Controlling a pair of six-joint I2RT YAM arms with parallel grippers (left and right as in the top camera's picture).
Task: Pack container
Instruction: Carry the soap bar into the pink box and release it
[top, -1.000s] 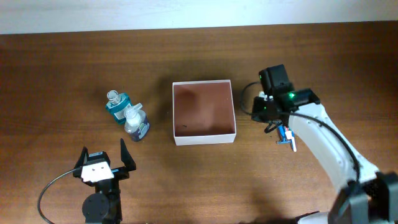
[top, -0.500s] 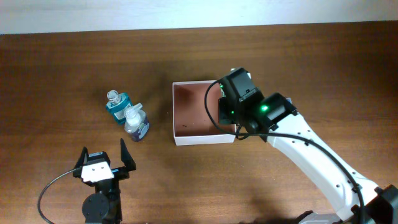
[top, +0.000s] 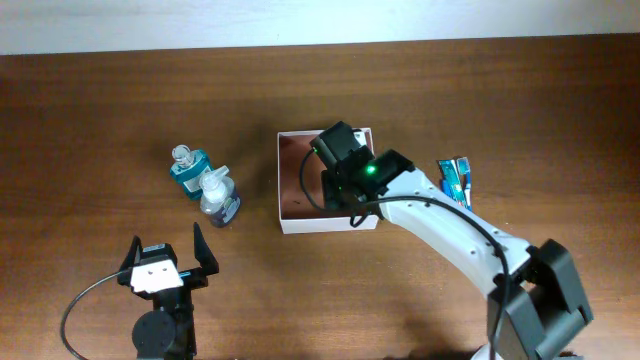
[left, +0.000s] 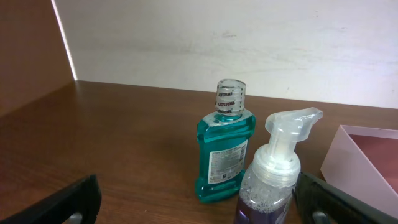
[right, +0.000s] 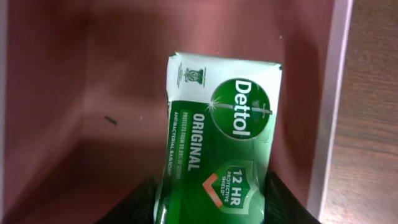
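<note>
The container (top: 287, 222), a square shallow white box with a reddish-brown inside, sits mid-table; it also shows in the right wrist view (right: 336, 81) and at the left wrist view's right edge (left: 367, 149). My right gripper (top: 345, 165) hangs over the container's inside, shut on a green Dettol soap pack (right: 217, 149) held above the container floor. My left gripper (top: 165, 262) is open and empty near the front left, short of a teal mouthwash bottle (left: 222, 149) and a purple foam pump bottle (left: 273, 180).
The mouthwash bottle (top: 186, 167) and the pump bottle (top: 218, 197) stand upright, touching, left of the container. A blue toothpaste pack (top: 455, 177) lies on the table right of the container. The white wall runs along the table's far edge.
My right arm has swung left from the toothpaste pack's spot to over the container, carrying the soap pack. The toothpaste pack is now uncovered. The left arm has not moved.
</note>
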